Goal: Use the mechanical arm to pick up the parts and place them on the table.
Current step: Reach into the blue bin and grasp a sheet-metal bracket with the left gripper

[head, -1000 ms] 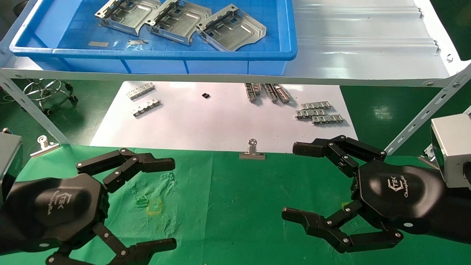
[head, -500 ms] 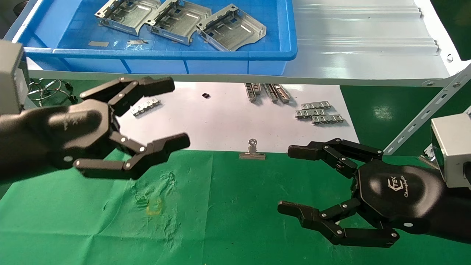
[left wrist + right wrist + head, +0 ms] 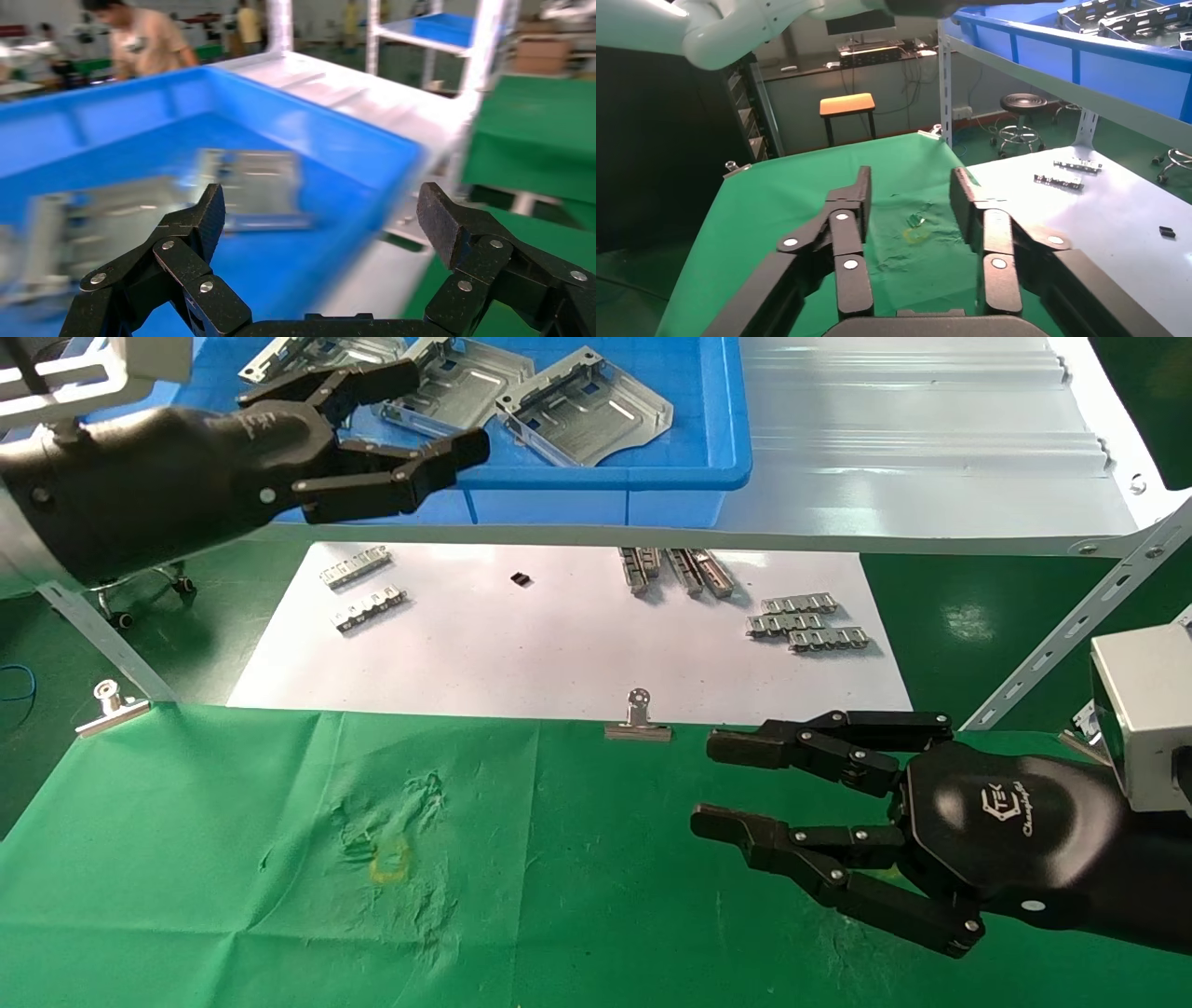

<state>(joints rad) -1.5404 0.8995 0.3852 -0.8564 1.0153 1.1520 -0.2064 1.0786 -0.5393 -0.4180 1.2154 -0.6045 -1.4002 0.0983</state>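
Stamped metal plates in the blue bin (image 3: 726, 412): three, namely the left plate (image 3: 284, 354) partly behind the left hand, the middle plate (image 3: 461, 388), the right plate (image 3: 585, 407)
Blue bins: one
Toothed strips, left pair (image 3: 363, 587): two
Toothed strips, upright group (image 3: 675, 570): about four, hard to separate
Toothed strips, right cluster (image 3: 808, 621): three
Binder clips: two, centre clip (image 3: 639, 719), left clip (image 3: 112, 702)
Small black piece (image 3: 521, 579): one
Robot hands: two, left hand (image 3: 410, 426), right hand (image 3: 712, 784)
Yellow marks (image 3: 389, 861): one

Bright, even overhead light — glare on my shelf (image 3: 931, 439); my left wrist view smears the blue bin (image 3: 295, 133).
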